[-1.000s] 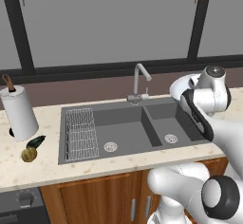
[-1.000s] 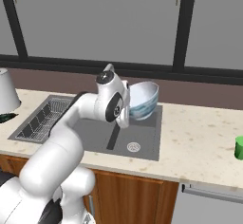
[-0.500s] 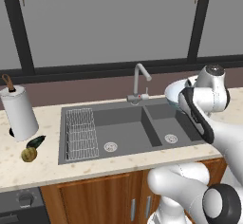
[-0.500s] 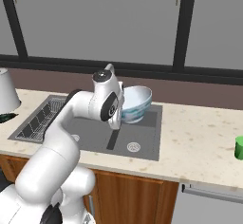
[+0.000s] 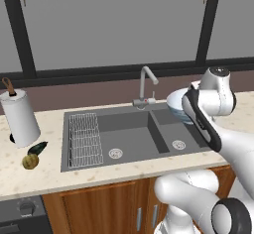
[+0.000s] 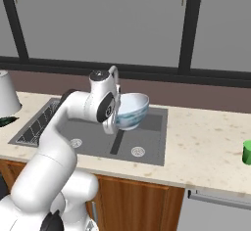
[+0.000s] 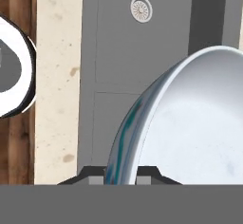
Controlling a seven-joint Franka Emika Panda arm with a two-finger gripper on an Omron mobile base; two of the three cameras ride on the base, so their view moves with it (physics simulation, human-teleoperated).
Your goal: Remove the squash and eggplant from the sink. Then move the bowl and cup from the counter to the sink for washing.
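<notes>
Wide white, blue-grey-sided bowl pinched by its rim in near-closed gripper, held above dark grey sink's right basin.

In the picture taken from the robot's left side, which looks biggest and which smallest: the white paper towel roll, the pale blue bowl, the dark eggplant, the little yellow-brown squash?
Largest to smallest, as they look in the left base view:
1. White paper towel roll
2. Pale blue bowl, partly hidden behind the arm, so ranks 1 and 2 are unsure
3. Dark eggplant and yellow-brown squash: much alike, no clear rank

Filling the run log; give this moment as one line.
gripper: shut on bowl rim | bowl: above sink | cup: on counter
</notes>
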